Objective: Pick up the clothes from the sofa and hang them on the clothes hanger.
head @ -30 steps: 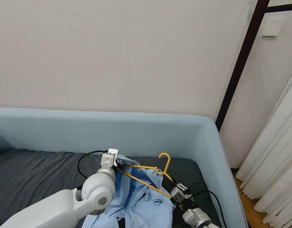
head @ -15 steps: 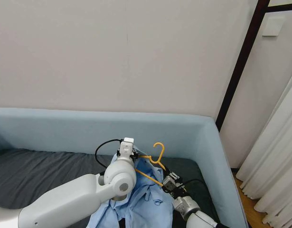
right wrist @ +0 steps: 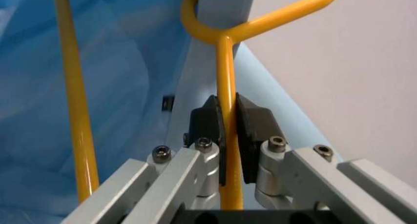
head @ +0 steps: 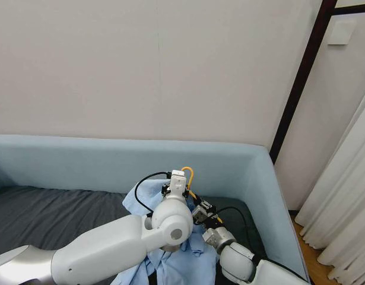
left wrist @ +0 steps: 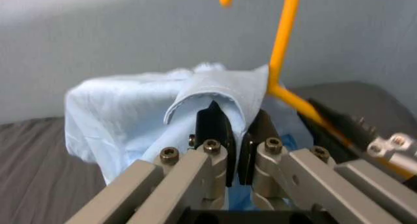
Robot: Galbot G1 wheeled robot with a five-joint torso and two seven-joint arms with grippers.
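**Left gripper** (left wrist: 235, 132): the jaws are clamped together on a folded collar edge of the light blue shirt (left wrist: 124, 112). The fabric arches over both black pads (left wrist: 212, 124) and hangs down on either side of them.

**Right gripper** (right wrist: 225, 117): the jaws are closed on one shoulder arm of the orange hanger (right wrist: 225, 63), just under the point where the hook bends away. A second orange bar of the same hanger runs alongside, over blue cloth.

**Position of the work:** the shirt is held up just right of the middle of the pale blue sofa (head: 81, 163), close to the backrest, with its lower part draped toward the dark grey seat cushion (head: 45, 214). The hanger hook rises above the left wrist, against the backrest.

**Obstructions:** in the head view the white left forearm (head: 105, 249) and its round wrist joint lie across the shirt but leave both sets of fingers partly in sight — contact is readable from the wrist views. A black cable (head: 148, 181) loops beside the wrist.

**Surroundings:** plain wall (head: 140, 71) behind the sofa, a dark door frame (head: 298, 83) and white curtain (head: 348, 196) to the right.
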